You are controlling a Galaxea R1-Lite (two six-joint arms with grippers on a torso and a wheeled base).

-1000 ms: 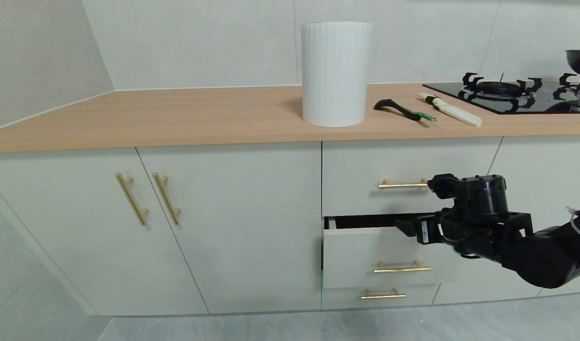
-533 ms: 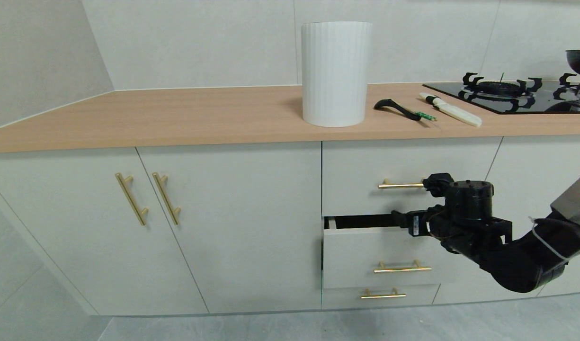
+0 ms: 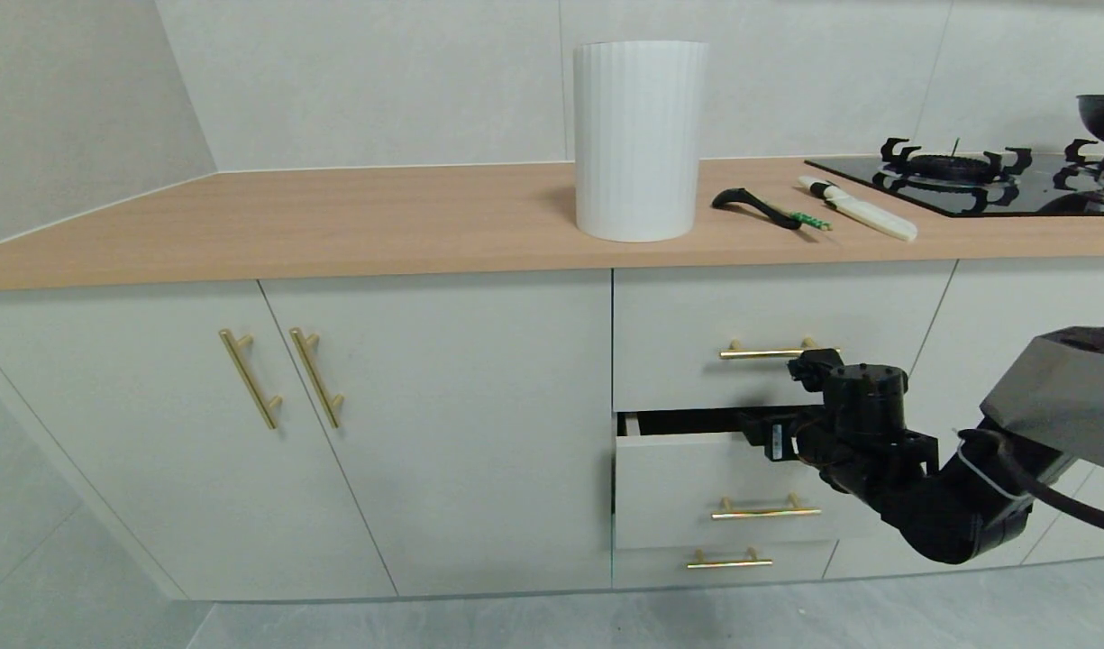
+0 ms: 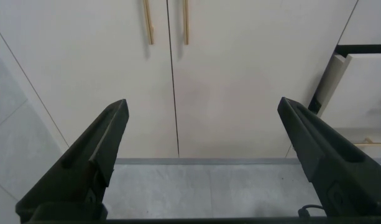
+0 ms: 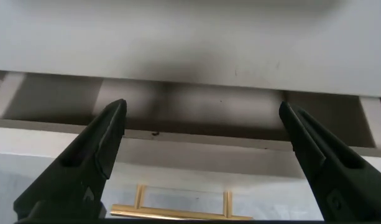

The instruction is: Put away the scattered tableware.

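Right gripper (image 5: 202,124) gapes wide — level; at the ajar drawer (image 3: 687,478).

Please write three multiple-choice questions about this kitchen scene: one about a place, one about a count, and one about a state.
1. Where does the white knife lie?
A) in a drawer
B) on the floor
C) on the counter, beside the black spoon

2. How many gold handles are on the cabinet front?
A) three
B) five
C) seven

3. How is the middle drawer?
A) partly open
B) shut
C) taken out

Answers:
1 C: it rests on the wood between the spoon and the stove.
2 B: two are on the doors and three on the drawers.
3 A: a dark gap shows above its front, where the right gripper is.
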